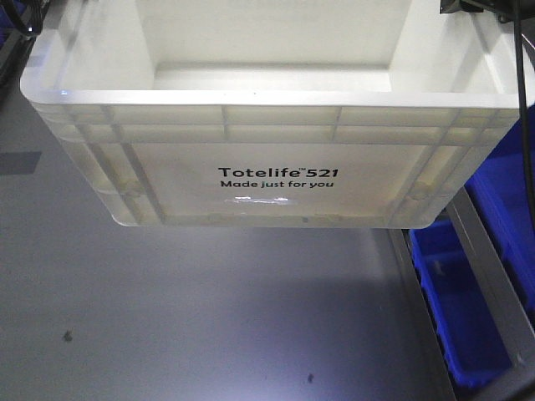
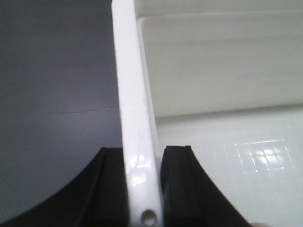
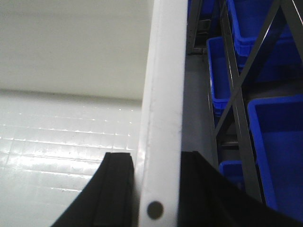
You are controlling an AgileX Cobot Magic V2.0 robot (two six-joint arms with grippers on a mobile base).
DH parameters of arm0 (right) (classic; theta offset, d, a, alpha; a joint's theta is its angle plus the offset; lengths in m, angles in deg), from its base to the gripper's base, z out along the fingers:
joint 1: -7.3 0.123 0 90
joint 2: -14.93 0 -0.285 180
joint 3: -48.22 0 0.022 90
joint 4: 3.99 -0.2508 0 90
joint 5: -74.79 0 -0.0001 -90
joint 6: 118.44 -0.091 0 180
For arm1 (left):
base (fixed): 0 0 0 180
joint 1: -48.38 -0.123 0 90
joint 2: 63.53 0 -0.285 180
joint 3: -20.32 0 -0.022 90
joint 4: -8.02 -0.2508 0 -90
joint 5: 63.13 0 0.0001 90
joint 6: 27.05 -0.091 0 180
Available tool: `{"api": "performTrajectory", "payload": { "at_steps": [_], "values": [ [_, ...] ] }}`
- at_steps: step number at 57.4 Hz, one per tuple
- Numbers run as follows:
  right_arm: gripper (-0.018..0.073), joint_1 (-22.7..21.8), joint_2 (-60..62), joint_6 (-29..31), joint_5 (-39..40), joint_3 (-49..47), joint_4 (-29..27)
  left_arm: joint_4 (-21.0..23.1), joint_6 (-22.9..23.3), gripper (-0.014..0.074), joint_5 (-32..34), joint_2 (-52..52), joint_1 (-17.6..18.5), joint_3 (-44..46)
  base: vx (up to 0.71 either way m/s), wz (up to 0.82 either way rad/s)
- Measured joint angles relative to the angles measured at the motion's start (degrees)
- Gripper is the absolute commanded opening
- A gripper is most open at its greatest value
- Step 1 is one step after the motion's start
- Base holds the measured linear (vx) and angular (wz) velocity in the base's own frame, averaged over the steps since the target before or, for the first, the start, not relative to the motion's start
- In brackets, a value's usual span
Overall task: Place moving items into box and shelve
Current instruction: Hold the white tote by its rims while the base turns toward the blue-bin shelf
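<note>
Grey floor [image 1: 209, 317] lies below the large white rectangular plastic crate [image 1: 276, 180]; I read left pincer [image 2: 142, 158] and right pincer [image 3: 156, 161] each pinching its wall.

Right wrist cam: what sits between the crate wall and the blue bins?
A grey metal shelf frame, upright and diagonal strut, stands between the rim of the crate and the blue bins. That shows in the right wrist view.

The box [image 1: 276, 180] is cut off at 12 o'clock in the front view, and its near wall hides most of its floor. Bins [image 1: 460, 317] at 4 o'clock run off-frame.
</note>
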Motion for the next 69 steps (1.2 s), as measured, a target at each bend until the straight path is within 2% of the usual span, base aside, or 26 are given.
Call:
{"api": "performTrajectory", "payload": {
  "at_steps": [25, 69],
  "values": [
    [-0.0005, 0.00, 0.00, 0.00, -0.06, 0.00, 0.11, 0.04, 0.00, 0.0002, 0.00, 0.00, 0.05, 0.00, 0.53, 0.07],
    [-0.0005, 0.00, 0.00, 0.00, -0.06, 0.00, 0.18, 0.00, 0.00, 0.0002, 0.00, 0.00, 0.12, 0.00, 0.41, 0.28]
  ]
}}
